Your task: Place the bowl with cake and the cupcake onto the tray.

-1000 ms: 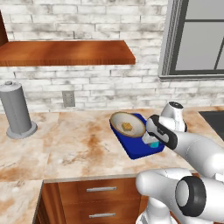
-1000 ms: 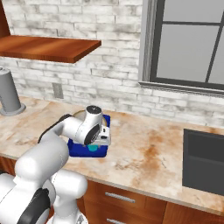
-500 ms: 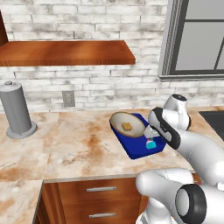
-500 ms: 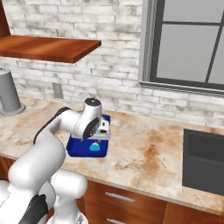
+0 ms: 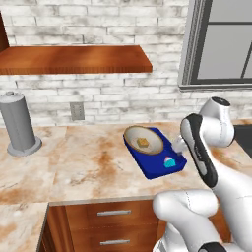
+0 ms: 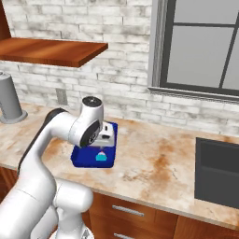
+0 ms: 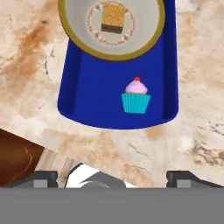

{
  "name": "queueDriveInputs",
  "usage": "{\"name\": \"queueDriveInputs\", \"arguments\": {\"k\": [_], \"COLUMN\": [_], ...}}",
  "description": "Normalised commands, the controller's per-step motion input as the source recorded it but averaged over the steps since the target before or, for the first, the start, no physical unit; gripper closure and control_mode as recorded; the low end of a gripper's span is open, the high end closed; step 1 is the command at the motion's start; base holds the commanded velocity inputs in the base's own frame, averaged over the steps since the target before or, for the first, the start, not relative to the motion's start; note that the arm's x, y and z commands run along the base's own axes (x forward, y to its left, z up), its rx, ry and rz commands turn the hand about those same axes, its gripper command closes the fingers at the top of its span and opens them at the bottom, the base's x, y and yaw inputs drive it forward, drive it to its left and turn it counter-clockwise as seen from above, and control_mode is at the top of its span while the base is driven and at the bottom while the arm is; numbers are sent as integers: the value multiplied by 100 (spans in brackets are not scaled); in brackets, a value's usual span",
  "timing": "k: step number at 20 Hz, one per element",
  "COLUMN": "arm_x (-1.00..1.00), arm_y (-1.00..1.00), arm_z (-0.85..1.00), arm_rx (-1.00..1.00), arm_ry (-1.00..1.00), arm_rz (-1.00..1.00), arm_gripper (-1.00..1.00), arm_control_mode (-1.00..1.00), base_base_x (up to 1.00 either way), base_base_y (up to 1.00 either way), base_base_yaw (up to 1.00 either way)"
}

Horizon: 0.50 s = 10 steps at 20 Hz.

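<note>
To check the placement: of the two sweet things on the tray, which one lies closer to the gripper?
The cupcake, teal wrapper and pink frosting, lies on its side at the tray's near end. The bowl with cake lies at the far end.

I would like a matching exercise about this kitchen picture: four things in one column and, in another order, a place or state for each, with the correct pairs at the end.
Things:
1. cupcake
2. bowl with cake
3. gripper
4. grey cylinder

Places or states:
a. on the counter, far to the left of the tray
b. on its side on the tray floor, apart from the bowl
c. open, above the counter beside the tray's end
d. lying over one end of the tray

Right pairs: 1-b, 2-d, 3-c, 4-a
</note>
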Motion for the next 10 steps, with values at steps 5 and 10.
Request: {"name": "queueDriveInputs", "arguments": {"k": [5, 10], "arm_x": [-65, -51], "arm_y": [0, 0], "arm_z": [31, 15], "arm_rx": [0, 0], "arm_ry": [-8, -6], "arm_rz": [0, 0], "arm_gripper": [-100, -100], "arm_control_mode": [-100, -100], "base_base_x": [0, 0], "base_base_y": [0, 0], "base_base_yaw": [0, 0]}}
